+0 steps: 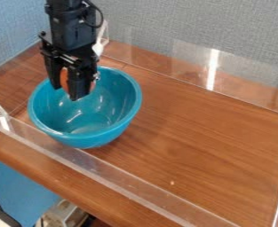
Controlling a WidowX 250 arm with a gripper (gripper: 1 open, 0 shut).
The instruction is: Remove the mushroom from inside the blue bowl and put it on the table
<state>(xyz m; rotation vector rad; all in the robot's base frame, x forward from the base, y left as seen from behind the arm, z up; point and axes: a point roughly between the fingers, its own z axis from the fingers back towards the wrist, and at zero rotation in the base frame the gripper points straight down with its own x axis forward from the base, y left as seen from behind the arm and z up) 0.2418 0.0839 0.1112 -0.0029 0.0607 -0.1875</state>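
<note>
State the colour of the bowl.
Glossy turquoise-blue, plain; the bowl shows clearly in the camera view.

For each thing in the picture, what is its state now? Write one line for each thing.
gripper: shut on the mushroom, pointing down over the bowl's rim.
mushroom: held between the fingers, lifted out of the bowl.
blue bowl: upright on the table, nothing visible inside.
table: bare wood beside the bowl.

One camera looks down from the front, fairly near, perhaps angled across the table [201, 133].

No readable txt, labels or nos. anywhere.
</note>
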